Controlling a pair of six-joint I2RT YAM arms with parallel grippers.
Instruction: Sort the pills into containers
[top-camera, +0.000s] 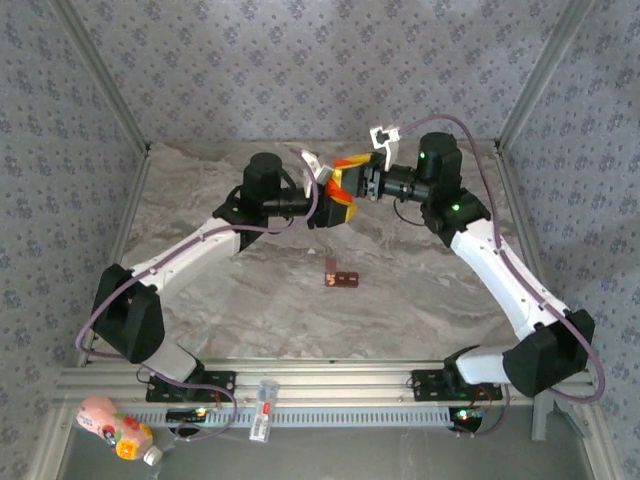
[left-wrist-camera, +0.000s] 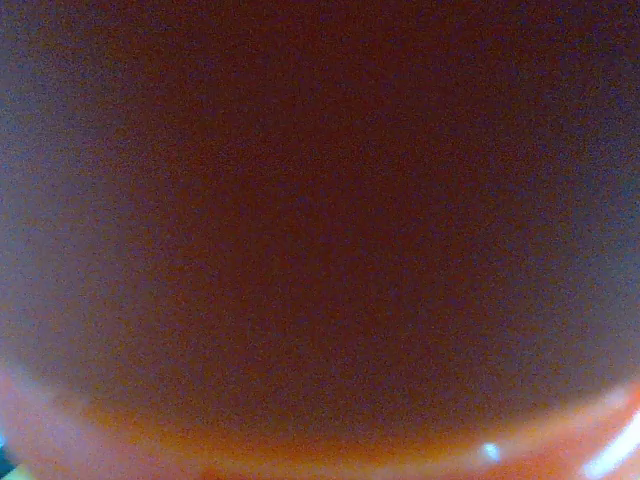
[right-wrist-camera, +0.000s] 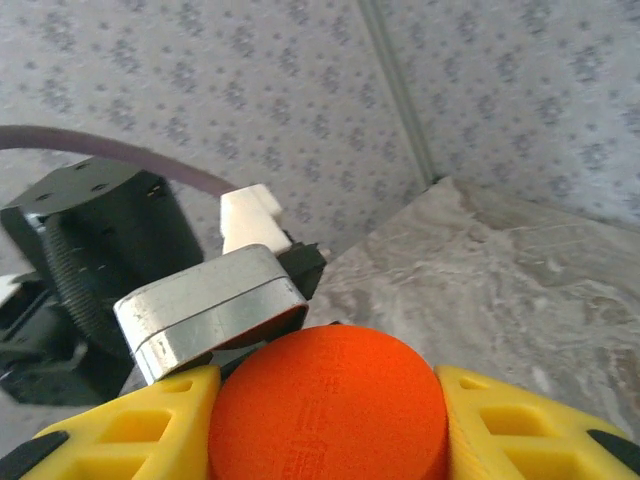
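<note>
An orange bottle (top-camera: 343, 193) hangs in the air over the back middle of the table, held between both arms. My left gripper (top-camera: 333, 207) is shut on its body, and the bottle's dark orange wall (left-wrist-camera: 320, 240) sits right against the left wrist camera. My right gripper (top-camera: 360, 181) is shut on the bottle's round end (right-wrist-camera: 330, 410), with a yellow finger (right-wrist-camera: 130, 425) on each side. The containers (top-camera: 341, 278), a small reddish-brown strip, lie flat on the marble table in front of and below the bottle. No loose pills can be made out.
The marble table (top-camera: 250, 300) is walled by patterned panels on three sides. The left arm's silver wrist housing (right-wrist-camera: 210, 310) sits close behind the bottle. A pink bottle (top-camera: 115, 428) and a small clear item (top-camera: 263, 410) lie at the near rail.
</note>
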